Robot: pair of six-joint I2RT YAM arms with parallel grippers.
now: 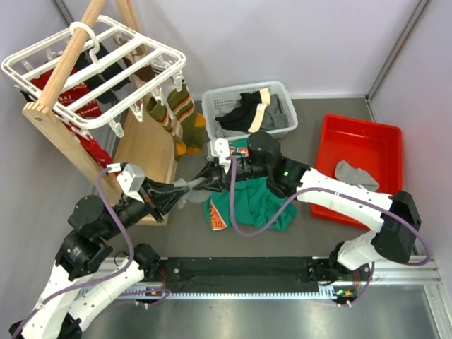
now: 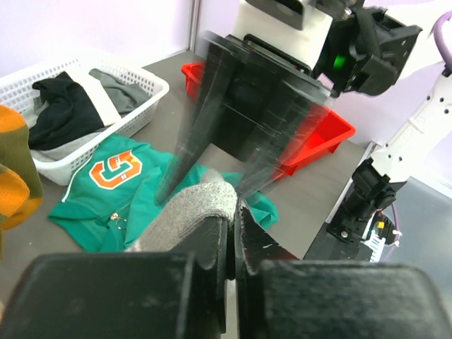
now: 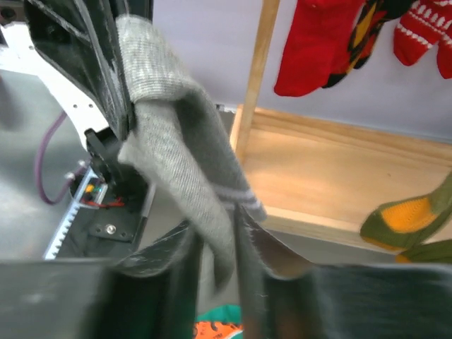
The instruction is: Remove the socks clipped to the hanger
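The white hanger (image 1: 145,44) hangs on the wooden rack at the back left. Striped socks (image 1: 181,113), red socks (image 1: 79,107) and black socks (image 1: 106,70) are clipped to it. My left gripper (image 1: 178,193) is shut on a grey sock (image 1: 188,189), seen close up in the left wrist view (image 2: 192,205). My right gripper (image 1: 200,185) meets it from the right. Its fingers (image 3: 251,244) are blurred and slightly apart, with the grey sock (image 3: 176,162) hanging between them. Red socks (image 3: 318,42) and a striped sock (image 3: 409,219) show behind.
A green shirt (image 1: 248,205) lies on the table under the grippers. A white basket (image 1: 281,92) with black and cream garments stands behind it. A red bin (image 1: 371,138) at the right holds a grey sock (image 1: 357,174). The wooden rack's (image 1: 70,148) base is beside my left arm.
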